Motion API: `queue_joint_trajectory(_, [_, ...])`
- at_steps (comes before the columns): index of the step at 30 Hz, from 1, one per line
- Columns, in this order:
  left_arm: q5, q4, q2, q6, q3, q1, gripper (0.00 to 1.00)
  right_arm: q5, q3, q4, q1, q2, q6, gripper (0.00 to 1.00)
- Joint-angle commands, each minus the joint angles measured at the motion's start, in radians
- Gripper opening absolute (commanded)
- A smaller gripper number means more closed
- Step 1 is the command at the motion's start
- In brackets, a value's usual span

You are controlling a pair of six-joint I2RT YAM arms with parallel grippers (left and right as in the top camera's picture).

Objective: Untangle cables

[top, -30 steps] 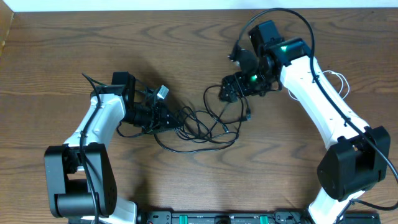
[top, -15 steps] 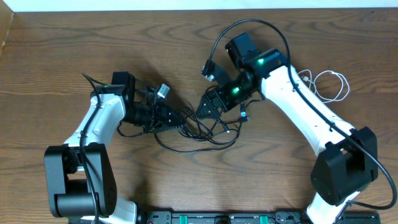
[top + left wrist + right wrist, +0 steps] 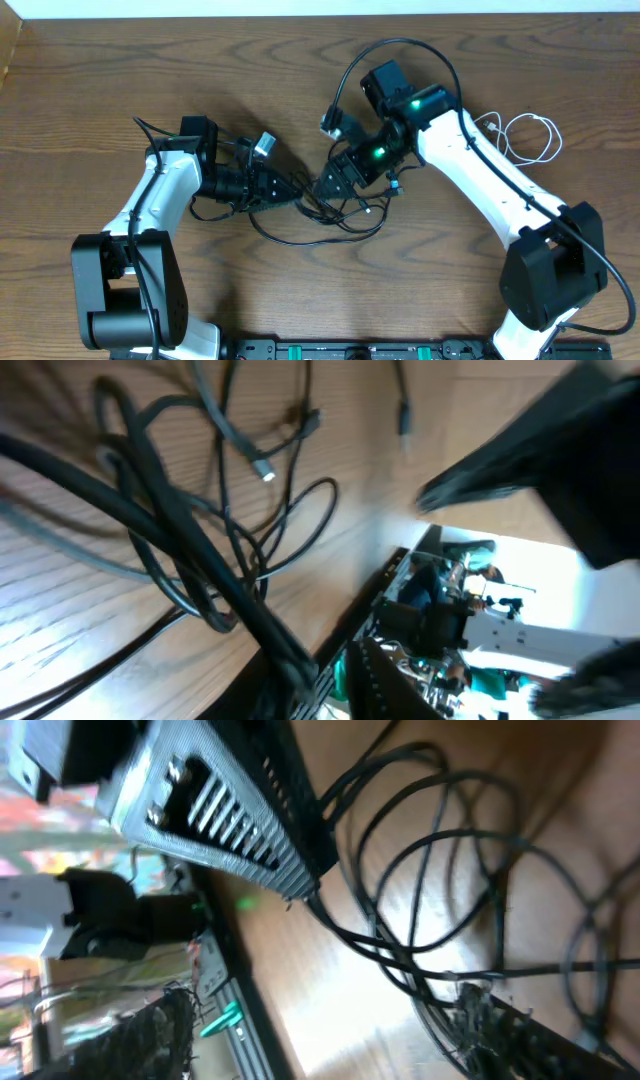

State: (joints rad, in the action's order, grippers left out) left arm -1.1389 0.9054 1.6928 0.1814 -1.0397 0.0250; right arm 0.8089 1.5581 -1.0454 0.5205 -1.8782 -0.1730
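We find the right tool (image 3: 328,183) with its jaws standing apart, straddling black strands of the cables (image 3: 340,208). One second earlier it hung over the right edge of the tangle. It has since travelled left and down, further over the tangle.

The left tool (image 3: 285,190) has kept its place. It is closed on a bundle of black strands, which rise off the tabletop (image 3: 100,90) into it. The two tools now stand near each other, with the knot between them.

The white cable (image 3: 530,135) lies well apart, beyond the right arm (image 3: 490,170), and is more exposed than before.
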Motion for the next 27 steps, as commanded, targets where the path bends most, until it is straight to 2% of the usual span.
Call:
queue_joint_trajectory(1, [-0.117,-0.003,0.007,0.039,0.008,0.013,0.19,0.090,-0.050,0.031,0.005,0.011,-0.074,0.73])
queue_joint_trajectory(4, [-0.158,-0.010,0.007,0.039,0.008,0.031,0.19,0.108,-0.097,0.084,0.005,0.011,-0.071,0.68])
queue_joint_trajectory(7, [-0.159,-0.011,0.007,0.040,0.008,0.047,0.11,0.115,-0.132,0.148,0.005,0.011,-0.039,0.63])
queue_joint_trajectory(11, [-0.150,-0.011,0.007,0.040,0.008,0.050,0.10,0.114,-0.185,0.272,0.005,0.011,0.048,0.46])
queue_joint_trajectory(13, [-0.117,-0.010,0.007,0.039,0.008,0.050,0.11,0.114,-0.206,0.322,0.005,0.011,0.088,0.42])
queue_joint_trajectory(14, [-0.077,-0.010,0.007,0.039,0.008,0.050,0.15,0.114,-0.221,0.352,0.005,0.011,0.113,0.42])
queue_joint_trajectory(15, [-0.043,-0.010,0.007,0.039,0.008,0.050,0.33,0.114,-0.231,0.370,0.007,0.011,0.127,0.42])
queue_joint_trajectory(16, [0.003,-0.010,0.007,0.039,0.008,0.050,0.93,0.114,-0.240,0.383,0.010,0.011,0.133,0.42])
queue_joint_trajectory(17, [0.034,-0.010,0.007,0.039,0.008,0.050,0.98,0.114,-0.244,0.385,0.013,0.011,0.132,0.43])
queue_joint_trajectory(27, [0.545,-0.011,0.007,0.039,0.008,0.050,0.98,0.031,-0.246,0.377,0.061,0.011,0.132,0.47])
